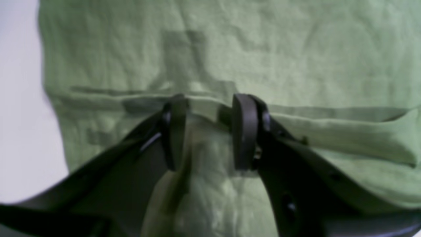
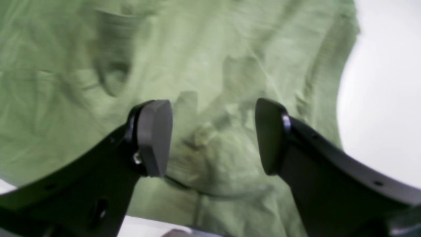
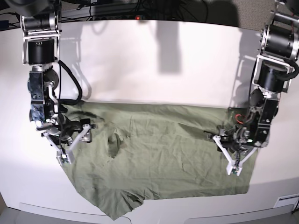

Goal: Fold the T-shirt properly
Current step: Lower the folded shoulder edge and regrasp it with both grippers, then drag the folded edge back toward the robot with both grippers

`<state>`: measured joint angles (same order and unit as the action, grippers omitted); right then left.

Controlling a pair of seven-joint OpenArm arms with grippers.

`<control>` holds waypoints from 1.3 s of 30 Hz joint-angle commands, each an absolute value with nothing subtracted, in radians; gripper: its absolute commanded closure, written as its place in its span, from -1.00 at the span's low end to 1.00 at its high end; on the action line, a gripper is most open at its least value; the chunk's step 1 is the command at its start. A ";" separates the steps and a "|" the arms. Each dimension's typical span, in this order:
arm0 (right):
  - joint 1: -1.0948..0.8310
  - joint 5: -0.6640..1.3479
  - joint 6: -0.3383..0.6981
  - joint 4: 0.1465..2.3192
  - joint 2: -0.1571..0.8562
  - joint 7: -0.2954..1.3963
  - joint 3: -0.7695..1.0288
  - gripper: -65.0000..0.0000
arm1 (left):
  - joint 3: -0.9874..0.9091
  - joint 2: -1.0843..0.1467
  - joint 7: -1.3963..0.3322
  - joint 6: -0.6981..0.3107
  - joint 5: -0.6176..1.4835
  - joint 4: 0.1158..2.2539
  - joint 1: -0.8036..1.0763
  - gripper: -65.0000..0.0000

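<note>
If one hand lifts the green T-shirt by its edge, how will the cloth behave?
The T-shirt looks thin and wrinkled, so it will probably hang limp and sag. It lies bunched near the right hand, so pushing would likely make folds rather than slide it. It seems light.

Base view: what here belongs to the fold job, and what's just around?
Job:
- T-shirt, spread out, wrinkled
- left gripper, over the shirt's hem end, jaws apart
- right gripper, at the shirt's collar end, jaws apart

Around:
- white table
- cables behind the table's far edge
</note>
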<state>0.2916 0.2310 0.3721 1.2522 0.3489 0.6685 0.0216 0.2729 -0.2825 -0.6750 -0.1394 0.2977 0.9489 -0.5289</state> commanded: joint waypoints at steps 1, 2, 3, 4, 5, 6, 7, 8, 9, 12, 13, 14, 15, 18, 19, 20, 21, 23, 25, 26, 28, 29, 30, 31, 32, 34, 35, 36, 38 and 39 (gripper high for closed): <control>0.306 0.236 0.397 1.267 0.358 0.644 0.037 -0.22 | 0.251 -0.292 -0.667 -0.148 0.307 0.963 -0.562 0.29; 0.297 0.236 0.419 1.266 0.357 0.643 0.046 -0.22 | 0.239 -0.292 -0.676 -0.152 0.308 0.963 -0.561 0.29; 0.290 0.236 0.440 1.265 0.358 0.641 0.049 -0.22 | 0.231 -0.293 -0.688 -0.154 0.308 0.963 -0.560 0.29; 0.282 0.236 0.449 1.265 0.358 0.635 0.049 -0.22 | 0.228 -0.295 -0.698 -0.156 0.316 0.963 -0.560 0.29; 0.276 0.236 0.457 1.264 0.357 0.630 0.049 -0.22 | 0.229 -0.299 -0.712 -0.159 0.327 0.963 -0.556 0.29; 0.273 0.236 0.459 1.262 0.357 0.624 0.049 -0.22 | 0.229 -0.300 -0.718 -0.165 0.344 0.963 -0.553 0.29; 0.271 0.236 0.460 1.254 0.358 0.617 0.049 -0.22 | 0.229 -0.300 -0.717 -0.171 0.350 0.963 -0.545 0.29; 0.271 0.236 0.460 1.244 0.358 0.608 0.049 -0.22 | 0.229 -0.298 -0.717 -0.177 0.352 0.963 -0.535 0.29; 0.271 0.236 0.460 1.230 0.358 0.605 0.049 -0.22 | 0.229 -0.297 -0.718 -0.177 0.351 0.963 -0.526 0.29; 0.271 0.227 0.460 1.177 0.358 0.596 0.049 -0.22 | 0.229 -0.297 -0.704 -0.176 0.349 0.962 -0.485 0.29; 0.271 0.210 0.460 1.153 0.360 0.585 0.049 -0.22 | 0.229 -0.297 -0.699 -0.177 0.349 0.962 -0.470 0.29; 0.271 0.196 0.460 1.129 0.360 0.579 0.049 -0.22 | 0.229 -0.297 -0.694 -0.177 0.348 0.962 -0.454 0.29; 0.271 0.186 0.460 1.106 0.360 0.580 0.049 -0.22 | 0.229 -0.297 -0.690 -0.177 0.348 0.962 -0.439 0.29; 0.257 0.185 0.496 1.089 0.360 0.578 0.049 -0.22 | 0.229 -0.300 -0.680 -0.177 0.313 0.963 -0.397 0.29; 0.247 0.187 0.505 1.099 0.362 0.573 0.049 -0.22 | 0.229 -0.300 -0.680 -0.177 0.291 0.963 -0.385 0.29; 0.236 0.187 0.508 1.113 0.363 0.572 0.049 -0.22 | 0.229 -0.300 -0.680 -0.177 0.277 0.963 -0.375 0.29; 0.226 0.187 0.508 1.127 0.363 0.573 0.049 -0.22 | 0.229 -0.303 -0.680 -0.177 0.272 0.963 -0.365 0.29; 0.210 0.187 0.508 1.148 0.363 0.576 0.049 -0.22 | 0.229 -0.310 -0.680 -0.177 0.270 0.965 -0.348 0.29; 0.187 0.186 0.508 1.172 0.363 0.576 0.050 -0.22 | 0.229 -0.323 -0.680 -0.177 0.270 0.973 -0.329 0.29; 0.177 0.187 0.508 1.181 0.363 0.576 0.049 -0.22 | 0.229 -0.331 -0.680 -0.177 0.270 0.979 -0.318 0.29; 0.160 0.187 0.508 1.192 0.365 0.576 0.050 -0.22 | 0.229 -0.348 -0.680 -0.176 0.271 0.993 -0.300 0.29; 0.151 0.186 0.508 1.195 0.366 0.577 0.050 -0.22 | 0.229 -0.357 -0.682 -0.176 0.270 1.003 -0.290 0.29; 0.142 0.186 0.508 1.200 0.366 0.578 0.053 -0.22 | 0.229 -0.367 -0.682 -0.177 0.273 1.015 -0.279 0.29; 0.134 0.187 0.508 1.201 0.366 0.583 0.054 -0.22 | 0.229 -0.375 -0.686 -0.176 0.278 1.024 -0.266 0.29; 0.129 0.187 0.508 1.203 0.367 0.589 0.054 -0.22 | 0.228 -0.383 -0.693 -0.177 0.291 1.033 -0.253 0.29; 0.112 0.187 0.508 1.203 0.372 0.594 0.054 -0.22 | 0.229 -0.395 -0.693 -0.177 0.297 1.055 -0.223 0.29; 0.101 0.187 0.508 1.205 0.375 0.595 0.054 -0.22 | 0.228 -0.399 -0.693 -0.176 0.296 1.066 -0.207 0.29; 0.090 0.187 0.508 1.210 0.378 0.596 0.054 -0.22 | 0.228 -0.402 -0.692 -0.176 0.296 1.075 -0.191 0.29; 0.061 0.187 0.508 1.229 0.386 0.599 0.054 -0.22 | 0.218 -0.402 -0.691 -0.177 0.296 1.086 -0.162 0.29; 0.043 0.187 0.508 1.244 0.389 0.599 0.054 -0.22 | 0.210 -0.401 -0.690 -0.177 0.296 1.093 -0.147 0.29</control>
<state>0.0456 0.2131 0.5102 1.2457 0.3740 0.5465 0.0505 0.2050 -0.3851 -0.5297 -0.1928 0.3386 1.1141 -0.1795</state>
